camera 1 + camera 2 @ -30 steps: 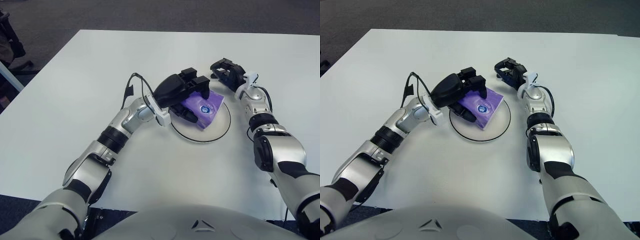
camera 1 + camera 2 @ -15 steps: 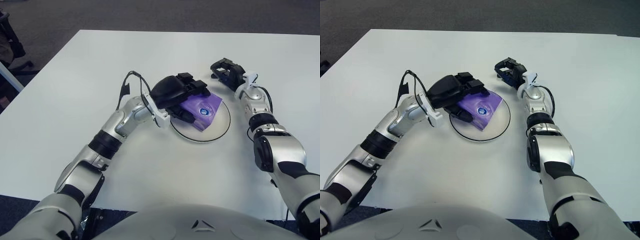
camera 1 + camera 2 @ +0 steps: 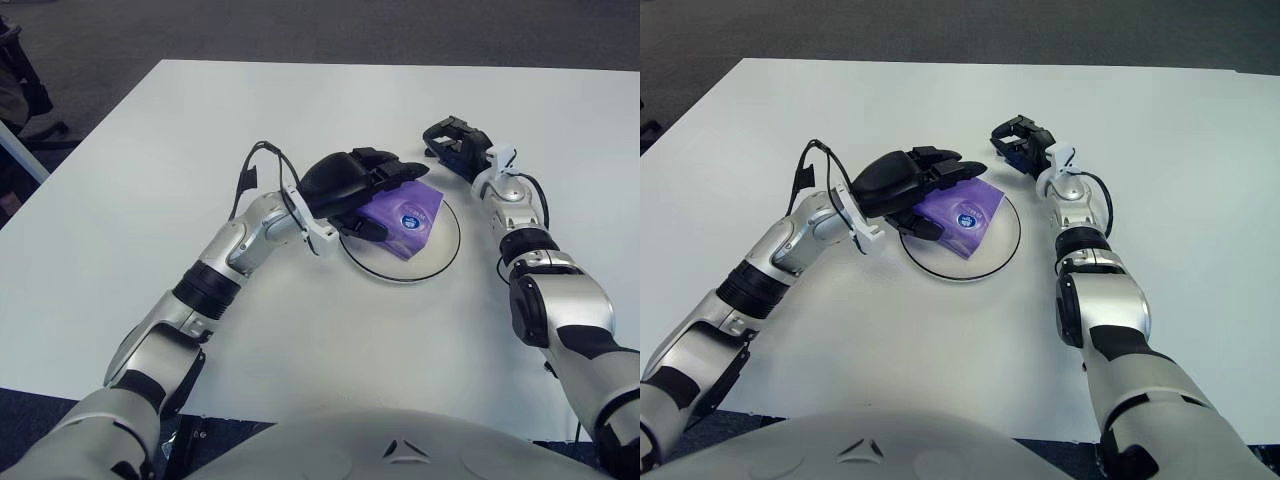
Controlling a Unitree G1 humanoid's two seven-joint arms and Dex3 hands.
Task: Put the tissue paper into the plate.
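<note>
Purple tissue pack (image 3: 406, 219) — round blue label on top — lies in the white plate (image 3: 440, 255); left hand (image 3: 362, 187), fingers spread, at its 10 o'clock; right hand (image 3: 452, 142) curled, empty, at 1 o'clock.

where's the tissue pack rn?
The purple tissue pack lies in the plate at table centre, under the left robot hand's extended fingers; the right robot hand sits just beyond the plate's right rim.

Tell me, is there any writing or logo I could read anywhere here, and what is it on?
Nothing here can be read.
Tissue pack, purple, lying in the plate: it bears a small round blue and white emblem, too small to read.
Left hand, over the pack, and right hand, beyond the plate's right side: no lettering shows.
</note>
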